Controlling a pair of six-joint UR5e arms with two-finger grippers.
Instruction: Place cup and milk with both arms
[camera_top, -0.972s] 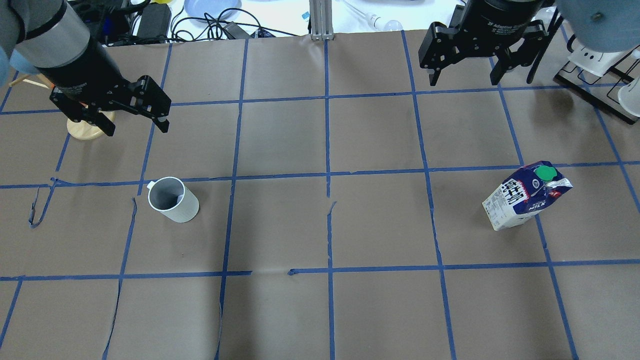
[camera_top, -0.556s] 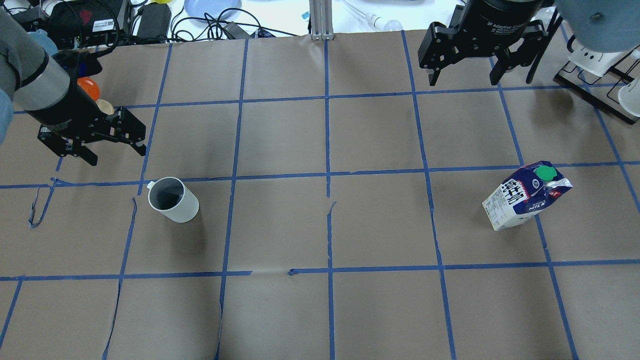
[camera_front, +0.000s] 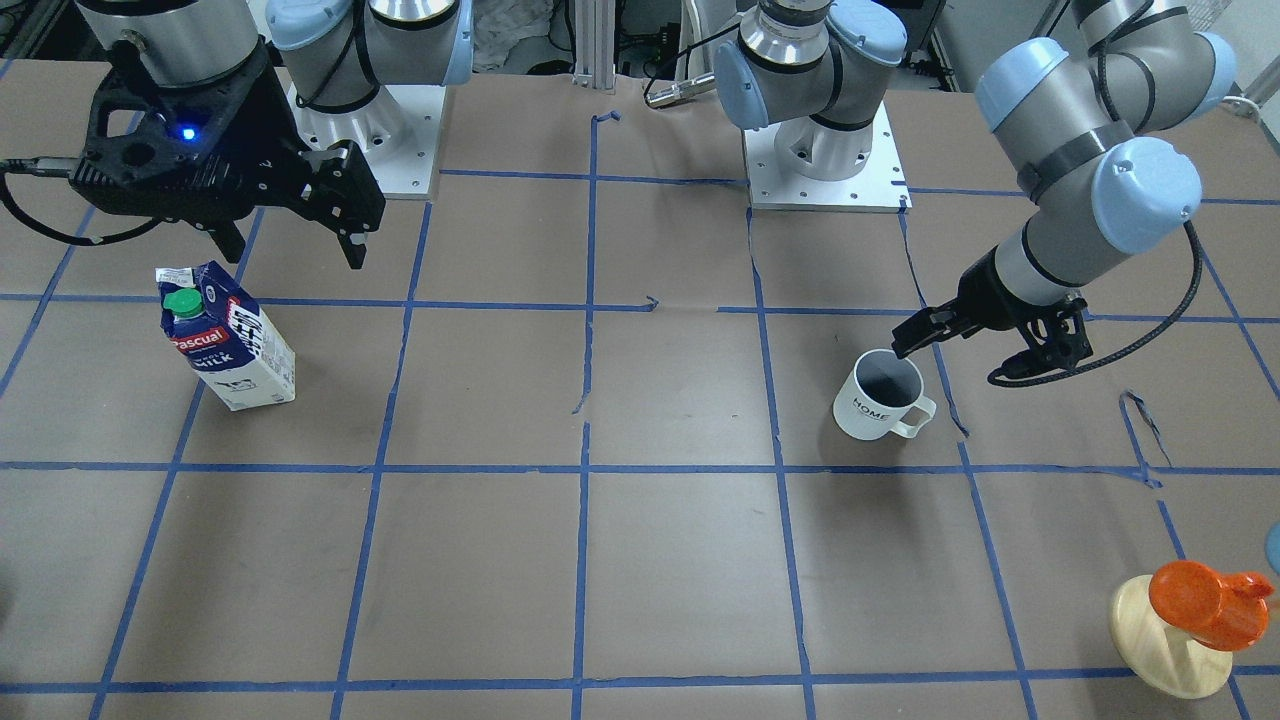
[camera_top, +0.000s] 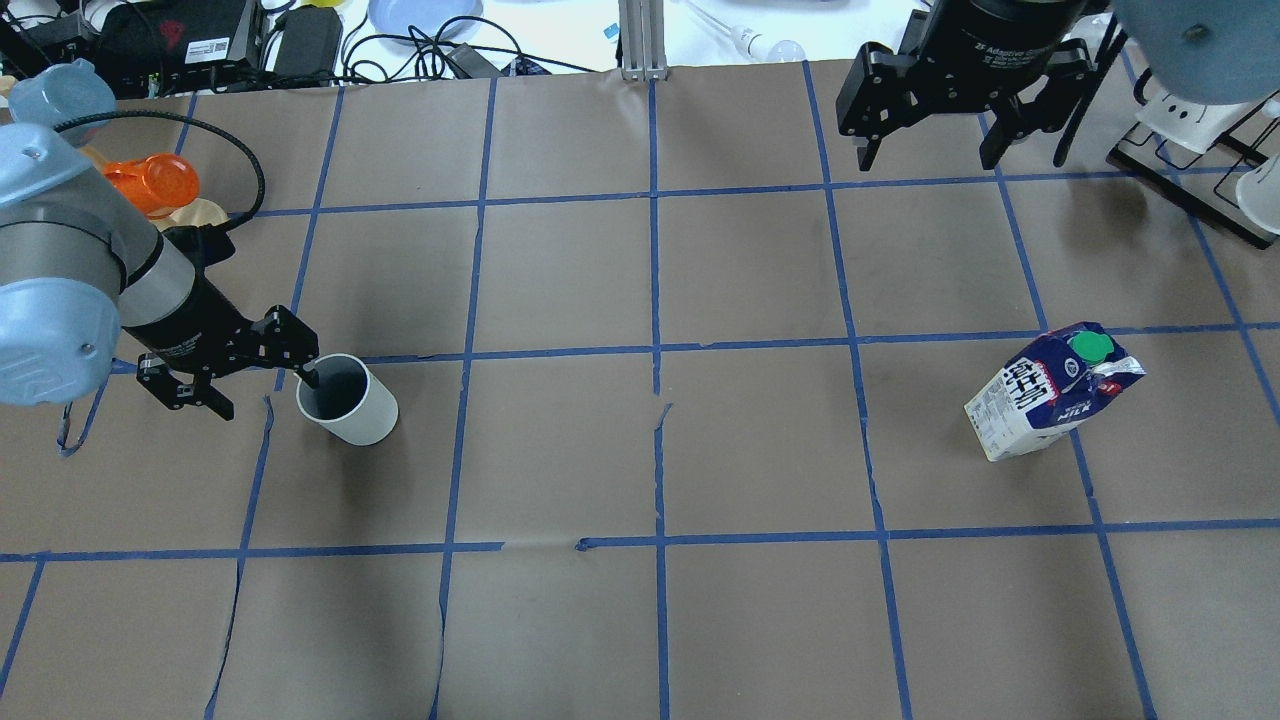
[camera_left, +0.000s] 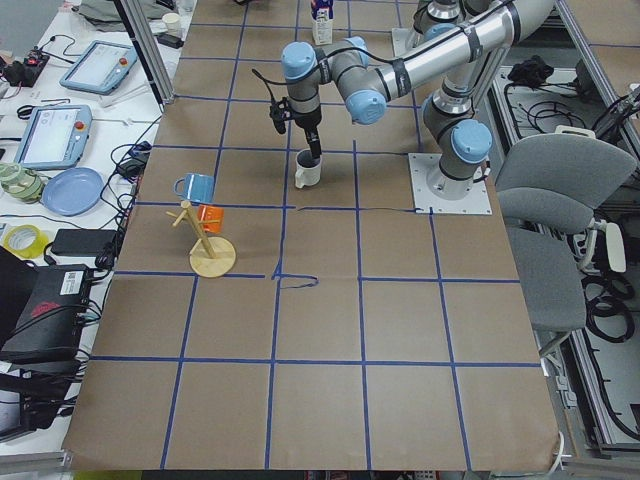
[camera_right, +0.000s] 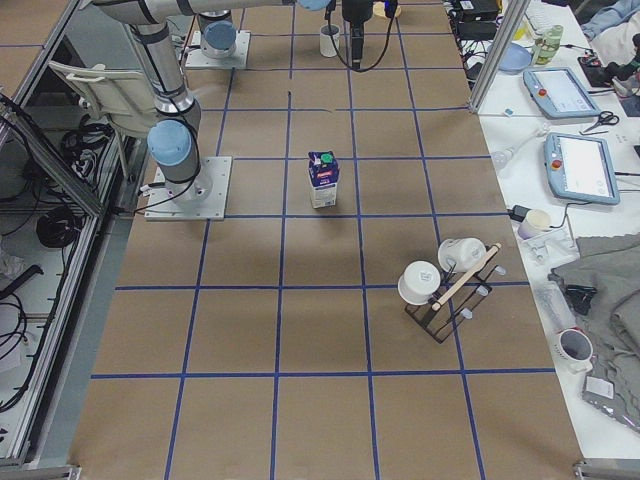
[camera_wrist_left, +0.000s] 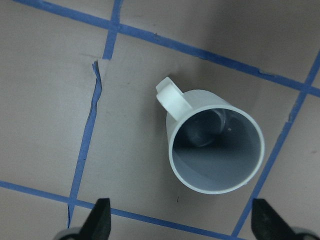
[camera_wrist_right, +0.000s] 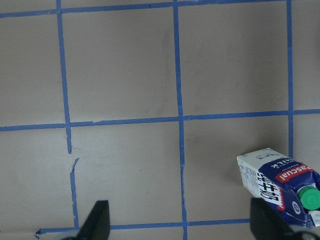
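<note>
Brown-papered bench (camera_top: 650, 620) with a blue tape grid. Near its left edge a white ceramic mug (camera_top: 352, 408) with a dark grey inside stands upright. The left hand (camera_top: 262, 392) hovers just beside and above it, spread wide and empty. Near the right edge stands a small blue-and-white gable-top milk carton (camera_top: 1040, 395) with a green cap. The right hand (camera_top: 925, 150) hangs high, well apart from it, wide open and empty.

The step looks like reaching for the mug. Next, the left hand probably needs to straddle the mug's wall, clear of the handle (camera_wrist_left: 169, 92), then lower.
</note>
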